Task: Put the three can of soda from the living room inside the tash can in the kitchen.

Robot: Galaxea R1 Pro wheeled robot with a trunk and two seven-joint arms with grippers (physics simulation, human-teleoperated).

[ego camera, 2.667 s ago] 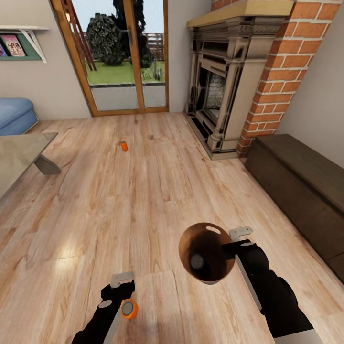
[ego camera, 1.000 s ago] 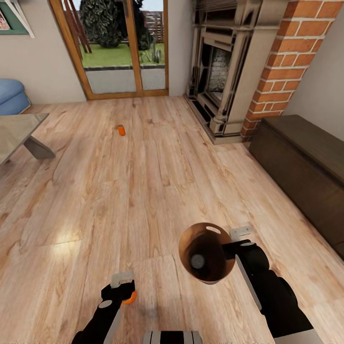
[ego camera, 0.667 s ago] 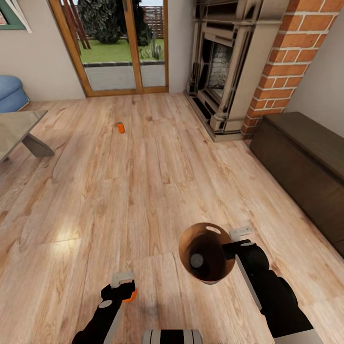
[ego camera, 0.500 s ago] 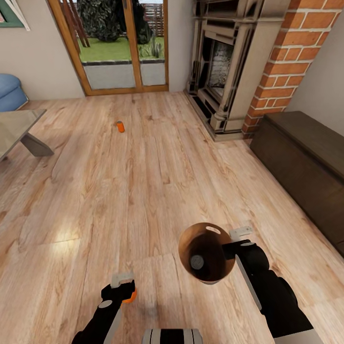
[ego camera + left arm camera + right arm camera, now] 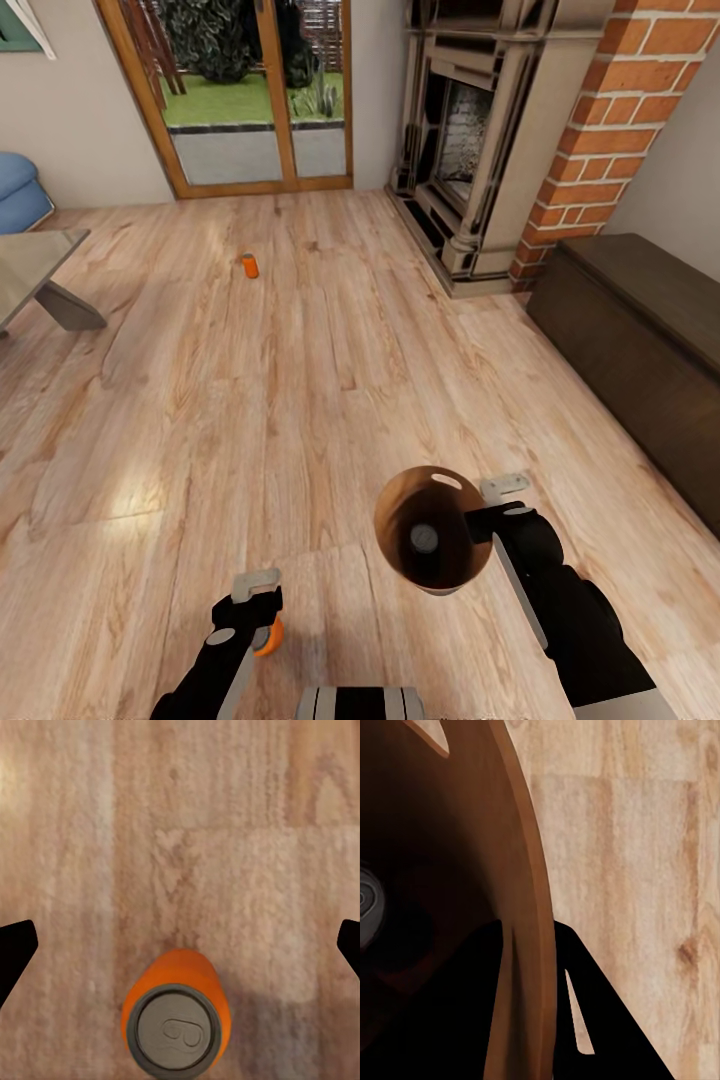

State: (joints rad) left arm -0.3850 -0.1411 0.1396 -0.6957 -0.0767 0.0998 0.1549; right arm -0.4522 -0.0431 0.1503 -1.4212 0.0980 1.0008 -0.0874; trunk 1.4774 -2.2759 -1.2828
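Living room: 1 can under the left gripper, bin held by the right.
Head view: left gripper (image 5: 258, 600) reaches down over a soda can (image 5: 265, 636) on the floor; right gripper (image 5: 484, 520) pinches the trash can (image 5: 398, 520) rim, 1 can inside (image 5: 424, 538), shifted since 0.5 s ago. A far can (image 5: 249, 265) stands ahead. Left wrist view: jaws spread wide, can (image 5: 174, 1020) between them, untouched. Right wrist view: jaws clamp the bin wall (image 5: 521, 907).

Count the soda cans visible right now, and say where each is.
3. One can stands far off on the floor toward the glass doors; one stands on the floor under the open left hand; one lies inside the bin gripped by the right hand.
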